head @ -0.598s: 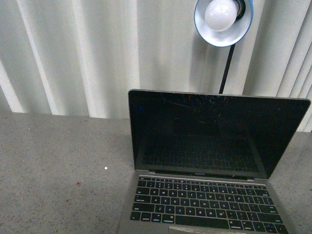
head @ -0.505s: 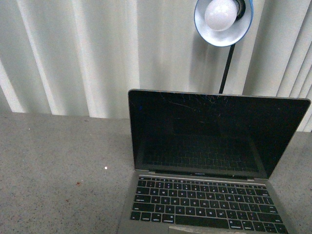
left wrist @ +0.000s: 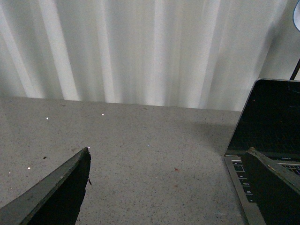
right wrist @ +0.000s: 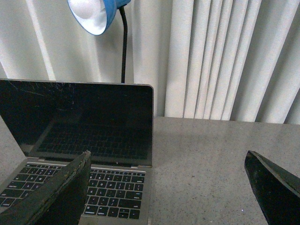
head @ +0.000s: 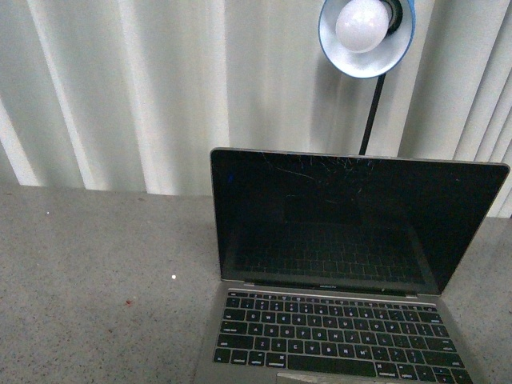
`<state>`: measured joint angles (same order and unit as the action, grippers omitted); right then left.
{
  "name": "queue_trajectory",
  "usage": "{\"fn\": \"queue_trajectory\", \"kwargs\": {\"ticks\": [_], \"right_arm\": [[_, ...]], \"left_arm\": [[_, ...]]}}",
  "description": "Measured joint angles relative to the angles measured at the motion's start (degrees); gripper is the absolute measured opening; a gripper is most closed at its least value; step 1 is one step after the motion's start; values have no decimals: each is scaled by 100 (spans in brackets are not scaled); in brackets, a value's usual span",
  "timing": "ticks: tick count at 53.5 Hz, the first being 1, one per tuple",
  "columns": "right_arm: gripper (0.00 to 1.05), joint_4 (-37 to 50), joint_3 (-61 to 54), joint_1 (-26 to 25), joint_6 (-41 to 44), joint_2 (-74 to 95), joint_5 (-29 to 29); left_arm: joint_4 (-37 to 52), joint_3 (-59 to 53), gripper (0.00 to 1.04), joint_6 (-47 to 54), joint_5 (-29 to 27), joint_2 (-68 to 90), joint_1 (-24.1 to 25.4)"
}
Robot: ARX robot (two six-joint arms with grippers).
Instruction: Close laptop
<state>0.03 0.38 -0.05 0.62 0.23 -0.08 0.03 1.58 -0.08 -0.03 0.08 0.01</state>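
1. Presently, the laptop [head: 336, 264] is standing open on the grey speckled table [head: 96, 264], sitting right of centre in the front view, with its keyboard end facing the robot.
2. Its scratched black screen is rising nearly upright and leaning slightly toward the robot. The hinge, and so the long axis of the lid, is running from left to right across the robot's line of sight.
3. A blue lamp [head: 366, 32] is hanging over the lid's far side, in front of a pale ribbed backdrop [head: 120, 88].
4. Neither arm is showing in the front view, so nothing is touching the lid.
5. The left gripper [left wrist: 164, 187] is holding its fingers [left wrist: 56, 192] wide apart with nothing between them. It is hovering over bare table, and the laptop's left edge is appearing just beyond one finger.
6. The right gripper [right wrist: 164, 192] is likewise standing spread and empty. One finger is overlapping the keyboard in the right wrist view, and the screen is filling much of that view.
7. Judged from both wrist views, the laptop is lying between the arms, and the right arm is sitting nearer. The closing move is likely calling for a reach over the lid's top edge and a push toward the robot and down, square to the hinge.
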Motion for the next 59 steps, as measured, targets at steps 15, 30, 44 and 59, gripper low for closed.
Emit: {"fn": "queue_trajectory", "kwargs": {"ticks": [15, 30, 44, 59], "right_arm": [[97, 0, 0, 0, 0, 0, 0], [97, 0, 0, 0, 0, 0, 0], [97, 0, 0, 0, 0, 0, 0], [97, 1213, 0, 450, 876, 852, 1598]], "left_arm": [[0, 0, 98, 0, 0, 0, 0], [0, 0, 98, 0, 0, 0, 0], [-511, 149, 98, -251, -905, 245, -284], [-271, 426, 98, -861, -2277, 1305, -640]]}}
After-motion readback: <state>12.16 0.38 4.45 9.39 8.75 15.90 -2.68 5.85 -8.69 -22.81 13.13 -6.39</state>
